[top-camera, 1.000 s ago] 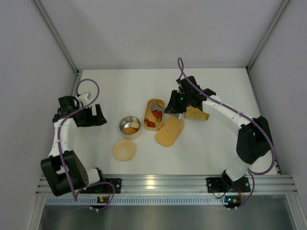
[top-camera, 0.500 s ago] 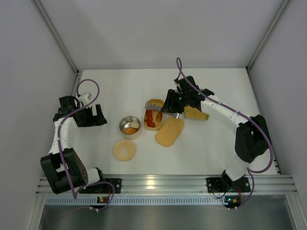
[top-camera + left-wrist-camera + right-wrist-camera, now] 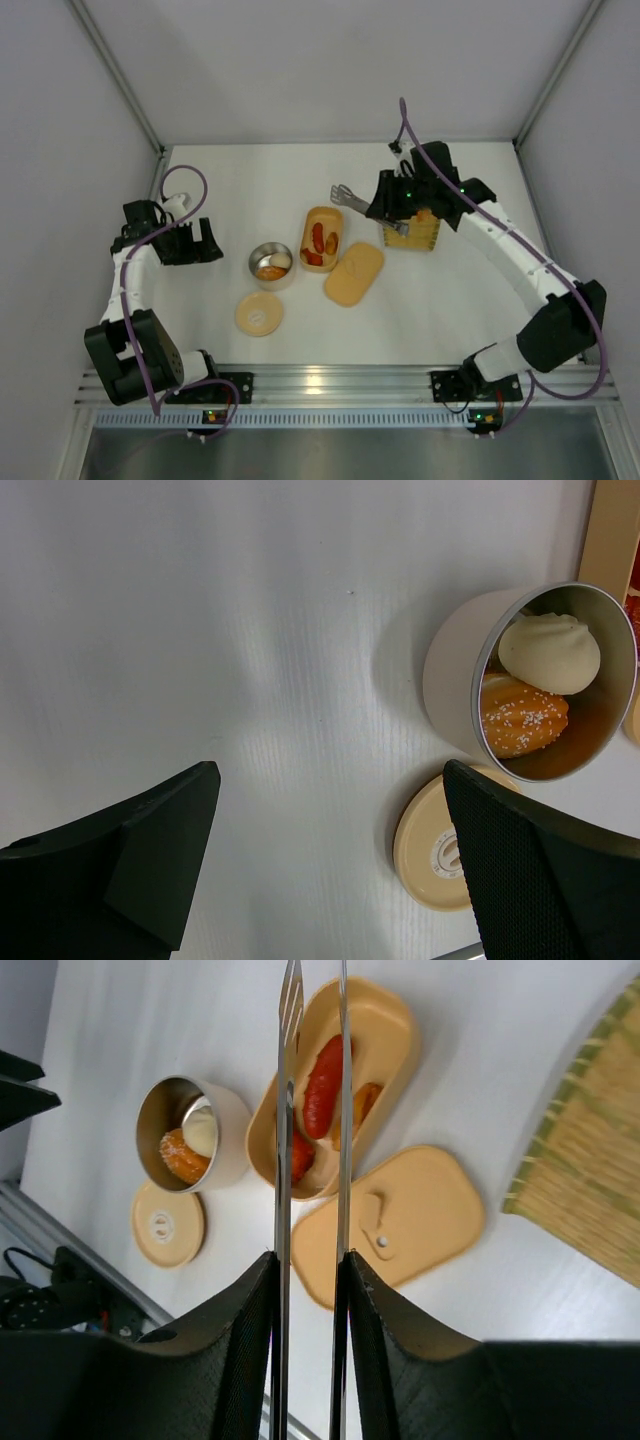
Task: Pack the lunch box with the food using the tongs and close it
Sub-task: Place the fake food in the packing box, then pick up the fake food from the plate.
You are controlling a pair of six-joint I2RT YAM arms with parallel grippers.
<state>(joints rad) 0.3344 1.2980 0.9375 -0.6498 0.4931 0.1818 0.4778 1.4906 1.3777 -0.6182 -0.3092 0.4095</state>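
Observation:
My right gripper [image 3: 384,206] is shut on the tongs [image 3: 345,194], pinching their two silver arms [image 3: 285,1110] between its fingers. The tong tips hover apart above the table, just behind the lunch box [image 3: 322,238], and nothing shows between them. The open box [image 3: 385,1030] holds two red sausage pieces [image 3: 322,1070] and an orange piece [image 3: 365,1100]. Its flat lid [image 3: 354,273] lies beside it. The steel tin [image 3: 470,680] holds a white ball [image 3: 550,652] and an orange piece [image 3: 522,717]. My left gripper [image 3: 328,775] stands open over bare table, left of the tin.
The tin's round tan lid [image 3: 259,313] lies flat in front of the tin. A yellow woven tray [image 3: 420,232] sits under my right wrist, right of the box. White walls close the table at the back and both sides.
My right arm has risen and drawn back to the right, carrying the tongs from over the box towards the woven tray. The left arm has not moved.

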